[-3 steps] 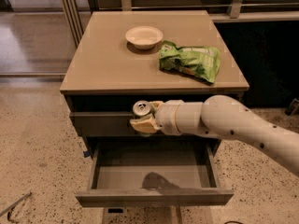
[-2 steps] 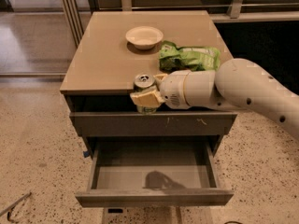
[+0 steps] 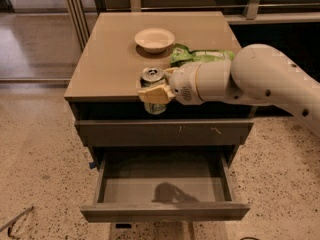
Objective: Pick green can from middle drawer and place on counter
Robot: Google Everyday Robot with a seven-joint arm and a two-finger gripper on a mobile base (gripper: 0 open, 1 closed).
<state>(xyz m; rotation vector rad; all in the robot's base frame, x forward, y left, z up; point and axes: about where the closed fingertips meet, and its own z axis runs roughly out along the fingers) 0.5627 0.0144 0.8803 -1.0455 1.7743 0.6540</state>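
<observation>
The green can (image 3: 153, 77), dark green with a shiny silver top, is held upright in my gripper (image 3: 155, 93), whose tan fingers (image 3: 152, 94) are shut around its body. The can hangs at the counter's front edge, its top just above the beige counter (image 3: 107, 59) surface, its lower part in front of the dark gap under the top. The middle drawer (image 3: 165, 211) stands pulled out below, its grey floor bare with only my arm's shadow on it. My white arm reaches in from the right.
A white bowl (image 3: 154, 39) sits at the back middle of the counter. A wrinkly bright green snack bag (image 3: 200, 56) lies right of the can, partly behind my arm. A drawer front with pale scratches (image 3: 165, 132) sits above the open drawer. Speckled floor surrounds the cabinet.
My gripper has lifted the can from in front of the upper drawer front up to the level of the counter's front edge.
</observation>
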